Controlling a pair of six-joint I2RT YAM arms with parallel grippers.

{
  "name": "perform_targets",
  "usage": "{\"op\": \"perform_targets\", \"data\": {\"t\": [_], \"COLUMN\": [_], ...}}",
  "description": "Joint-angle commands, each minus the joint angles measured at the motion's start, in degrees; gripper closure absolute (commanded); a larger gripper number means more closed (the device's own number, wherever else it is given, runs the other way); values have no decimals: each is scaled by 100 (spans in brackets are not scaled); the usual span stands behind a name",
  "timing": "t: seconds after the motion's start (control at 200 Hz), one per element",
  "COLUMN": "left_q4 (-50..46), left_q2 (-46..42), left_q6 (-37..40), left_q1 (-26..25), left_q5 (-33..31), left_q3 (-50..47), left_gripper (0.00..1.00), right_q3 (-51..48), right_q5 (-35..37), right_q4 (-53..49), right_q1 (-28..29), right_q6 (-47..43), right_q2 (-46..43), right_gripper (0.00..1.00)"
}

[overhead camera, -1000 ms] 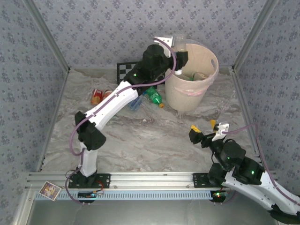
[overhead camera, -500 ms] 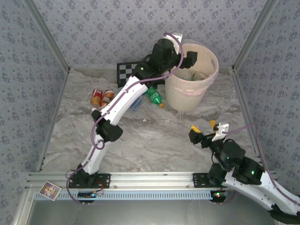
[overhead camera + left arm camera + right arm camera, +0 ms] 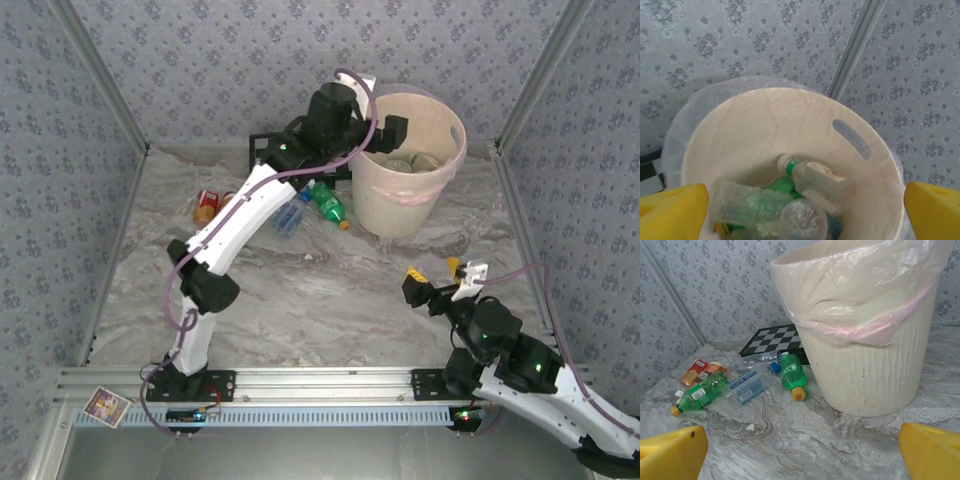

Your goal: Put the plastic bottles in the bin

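Note:
The bin (image 3: 412,205) stands at the back right, a pale cream bucket with a clear liner. My left gripper (image 3: 388,133) hangs open over its left rim, nothing between its yellow fingers (image 3: 672,210). Below it, inside the bin (image 3: 765,115), lie several plastic bottles, among them a clear one with a white cap (image 3: 816,181) and a crushed clear one (image 3: 802,220). On the table left of the bin (image 3: 865,370) lie a green bottle with a yellow cap (image 3: 791,374), a clear blue-labelled one (image 3: 747,385), another green one (image 3: 697,396) and red/orange-labelled ones (image 3: 696,371). My right gripper (image 3: 437,275) rests open near the front right.
A flat black-and-white checkerboard (image 3: 771,340) lies against the back wall, behind the loose bottles. Patterned walls with metal corner posts (image 3: 110,100) close in the marbled table (image 3: 330,290). The stretch between my right gripper (image 3: 802,440) and the bin is bare marble.
My left gripper's jaws have spread wide over the bin. That arm reached further over the rim, then drew back a little to the left. The right arm has stayed still.

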Motion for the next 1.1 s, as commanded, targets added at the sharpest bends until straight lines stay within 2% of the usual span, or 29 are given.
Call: {"op": "perform_targets", "data": {"t": [0.0, 0.21, 0.515, 0.605, 0.745, 0.89, 1.094], "left_q4": [752, 2074, 2718, 2818, 3010, 3534, 3767], "left_q2": [-802, -2251, -4006, -4450, -5071, -5628, -6111], "left_q6": [73, 61, -548, -651, -803, -1016, -1081], "left_q1": [-11, 96, 691, 858, 920, 972, 1041], "left_q5": [-292, -666, -834, -917, -1375, -1480, -1673], "left_q3": [-1024, -3624, -6656, -7440, -8514, -9670, -10468], "left_gripper": [0, 0, 0, 0, 0, 0, 0], "right_q3": [61, 94, 193, 284, 586, 1024, 1868], "right_q5": [-73, -189, -406, -472, -527, -528, -322], "right_q4": [21, 163, 778, 1024, 1269, 1395, 1240], "right_q1": [-21, -21, -6, -5, 13, 22, -14], "right_q6": [159, 222, 230, 217, 149, 35, -114], "right_q2": [137, 377, 1314, 1772, 2595, 3496, 5036], "right_gripper": [0, 1, 0, 0, 1, 0, 0]}}
